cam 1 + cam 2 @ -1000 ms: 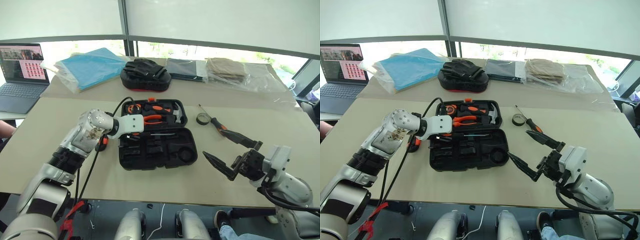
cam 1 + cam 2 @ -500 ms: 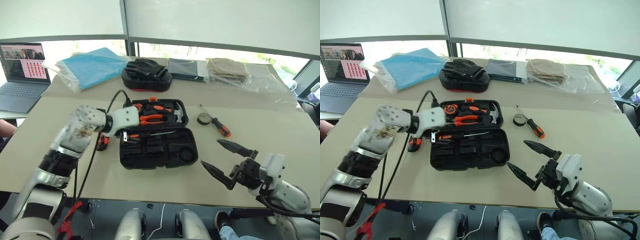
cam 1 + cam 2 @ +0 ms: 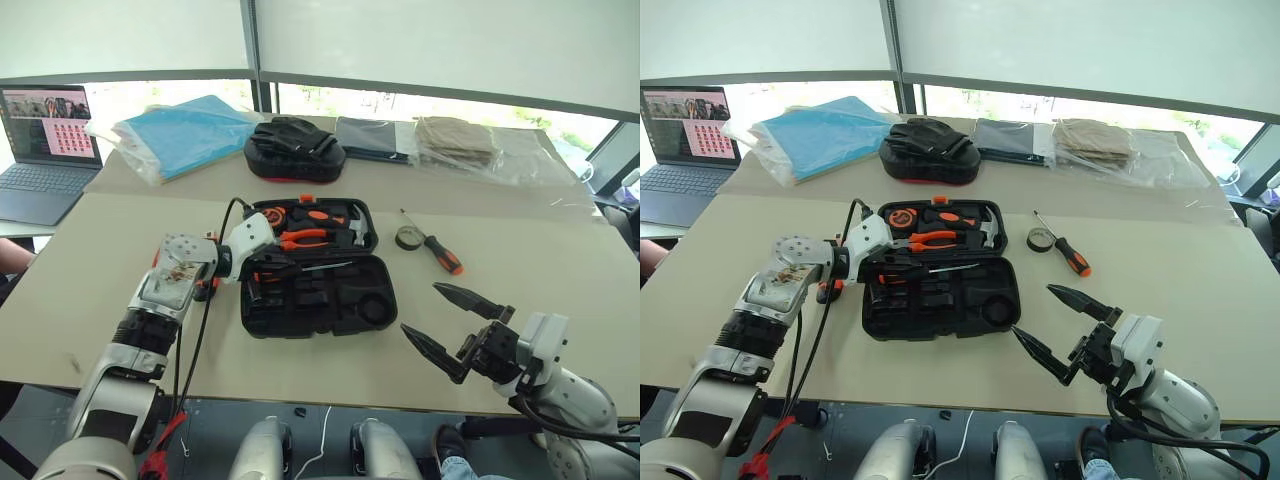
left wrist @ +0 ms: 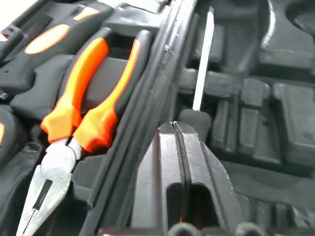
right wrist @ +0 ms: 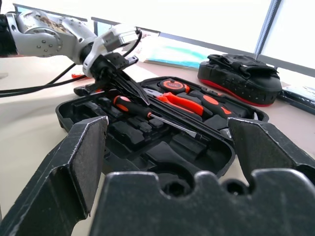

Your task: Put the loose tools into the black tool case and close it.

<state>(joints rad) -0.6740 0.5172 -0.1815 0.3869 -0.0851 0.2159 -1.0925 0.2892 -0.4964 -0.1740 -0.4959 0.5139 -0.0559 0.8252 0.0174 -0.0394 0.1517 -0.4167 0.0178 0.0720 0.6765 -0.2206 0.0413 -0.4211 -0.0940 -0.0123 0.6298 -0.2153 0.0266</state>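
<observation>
The left gripper (image 4: 186, 129) has snapped closed, empty, over the screwdriver (image 5: 132, 107) now lying in the black tool case (image 3: 330, 310); the right gripper (image 3: 455, 325) gapes wide beside the case.

open black tool case (image 3: 940, 283) lying flat on beige table (image 3: 1160, 240), left tool (image 3: 883, 262) at its left edge over the hinge line, right tool (image 3: 1060, 330) spread wide near front-right corner, loose screwdriver (image 3: 1064, 247) beside small black tape roll (image 3: 1041, 240) right of case
</observation>
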